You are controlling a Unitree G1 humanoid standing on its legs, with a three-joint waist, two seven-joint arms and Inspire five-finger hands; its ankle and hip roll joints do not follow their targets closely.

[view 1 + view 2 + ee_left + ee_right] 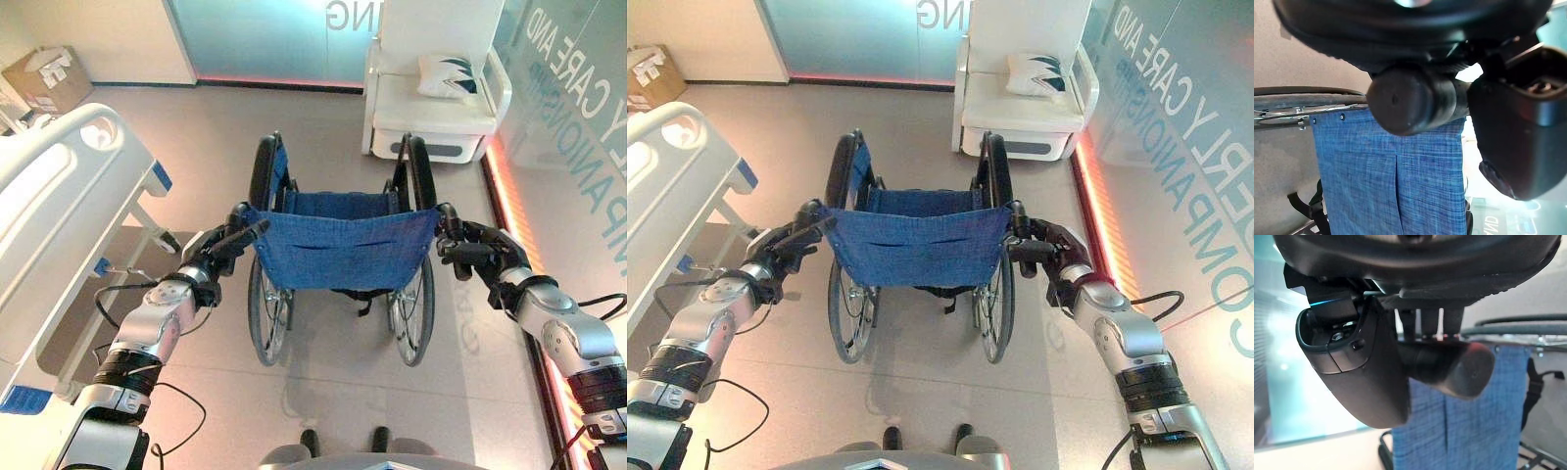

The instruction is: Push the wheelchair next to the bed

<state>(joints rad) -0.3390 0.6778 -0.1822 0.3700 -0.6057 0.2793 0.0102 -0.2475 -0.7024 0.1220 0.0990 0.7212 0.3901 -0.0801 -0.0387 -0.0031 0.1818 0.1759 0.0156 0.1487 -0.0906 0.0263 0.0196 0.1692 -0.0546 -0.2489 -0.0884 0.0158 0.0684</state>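
The wheelchair [338,250], with a blue cloth backrest and black wheels, stands on the floor in the middle, its back towards me. My left hand [220,250] is still open at its left push handle [1410,98]. My right hand [475,250] is curled round the right push handle [1464,369]. In each wrist view the black grip's round end sticks out of the hand, with the blue cloth behind it. The white bed [59,196] lies at the left, its rounded end board about level with the wheelchair's wheels. A strip of floor separates them.
A white armchair [431,98] with a patterned pillow [446,76] stands beyond the wheelchair at the back right. A glass wall [578,127] with a lit red strip at its foot runs along the right. A cardboard box [47,78] sits at the back left.
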